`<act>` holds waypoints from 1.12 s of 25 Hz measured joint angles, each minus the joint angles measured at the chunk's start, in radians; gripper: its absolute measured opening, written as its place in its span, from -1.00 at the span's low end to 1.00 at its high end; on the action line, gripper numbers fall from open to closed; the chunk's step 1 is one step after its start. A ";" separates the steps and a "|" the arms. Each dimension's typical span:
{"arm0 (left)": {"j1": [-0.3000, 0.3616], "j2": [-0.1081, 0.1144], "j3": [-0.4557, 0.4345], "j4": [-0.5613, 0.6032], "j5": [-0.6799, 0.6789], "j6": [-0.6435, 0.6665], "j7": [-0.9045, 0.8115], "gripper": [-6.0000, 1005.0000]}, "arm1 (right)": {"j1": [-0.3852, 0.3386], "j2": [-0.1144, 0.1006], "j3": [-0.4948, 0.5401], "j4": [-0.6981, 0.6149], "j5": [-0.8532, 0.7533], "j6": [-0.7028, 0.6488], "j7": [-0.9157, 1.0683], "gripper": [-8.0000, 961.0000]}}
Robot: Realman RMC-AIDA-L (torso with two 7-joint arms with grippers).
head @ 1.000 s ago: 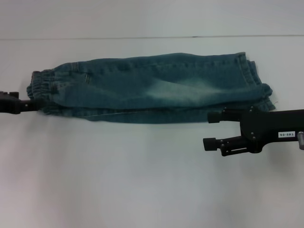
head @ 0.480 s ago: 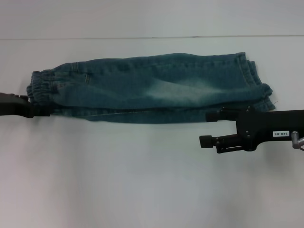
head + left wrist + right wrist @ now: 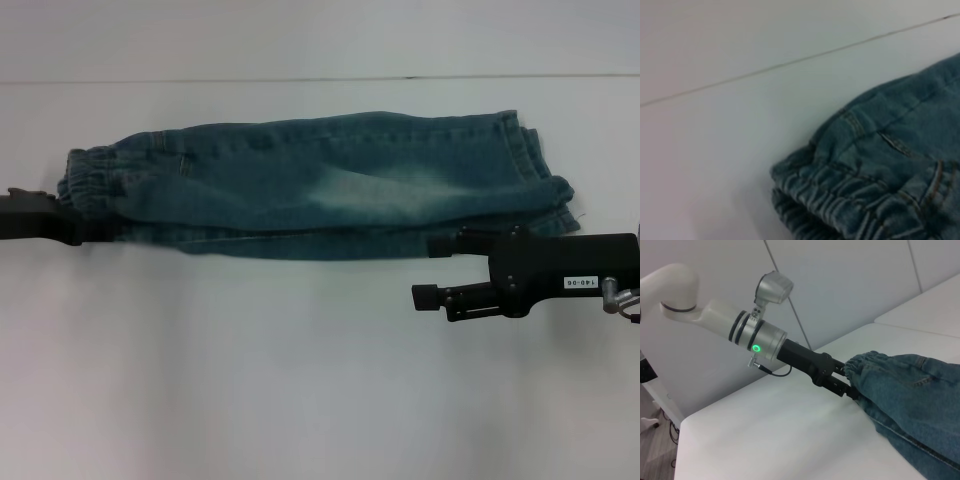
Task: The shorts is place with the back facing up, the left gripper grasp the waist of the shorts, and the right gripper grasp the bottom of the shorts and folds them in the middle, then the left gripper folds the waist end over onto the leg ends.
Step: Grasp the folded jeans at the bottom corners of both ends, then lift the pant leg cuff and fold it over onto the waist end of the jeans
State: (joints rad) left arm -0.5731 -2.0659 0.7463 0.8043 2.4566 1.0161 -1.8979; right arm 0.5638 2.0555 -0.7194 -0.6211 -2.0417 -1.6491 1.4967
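Teal-blue washed denim shorts (image 3: 320, 185) lie already folded lengthwise into a long strip across the white worktop (image 3: 300, 380), pale faded patch near the middle. The ruffled elastic waist (image 3: 90, 185) is at the end by the left gripper (image 3: 95, 232); the flat stitched leg ends (image 3: 535, 170) are at the end by the right gripper (image 3: 432, 270).

Left gripper, black metal claw on a black arm, sits at the near corner of the waist, tips against the gathered band (right wrist view shows it (image 3: 847, 382) pressed into the waist (image 3: 865, 365), fingers still open, not yet pinching the fabric). Left wrist view only shows the waist (image 3: 840, 195) close up.

Right gripper, black claw with small white label (image 3: 581, 283) on its arm, is spread apart, fingers pointing toward the left gripper. Its far finger lies at the shorts' near edge, the near finger clear over bare worktop, holding nothing.
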 joint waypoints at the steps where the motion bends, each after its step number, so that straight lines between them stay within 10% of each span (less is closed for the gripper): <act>1: 0.004 -0.005 -0.002 0.010 -0.001 -0.006 0.002 0.73 | 0.000 0.000 0.000 0.000 0.000 0.002 0.000 0.97; 16: 0.031 -0.034 0.002 0.072 -0.006 0.011 0.028 -0.31 | 0.006 -0.001 -0.002 0.031 -0.003 0.054 -0.001 0.97; 28: 0.043 -0.044 -0.007 0.141 -0.008 0.096 0.028 -0.76 | 0.011 0.011 0.007 0.039 -0.001 0.105 -0.007 0.96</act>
State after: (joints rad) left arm -0.5299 -2.1096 0.7394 0.9452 2.4489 1.1118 -1.8698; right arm 0.5750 2.0667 -0.7120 -0.5823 -2.0423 -1.5445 1.4895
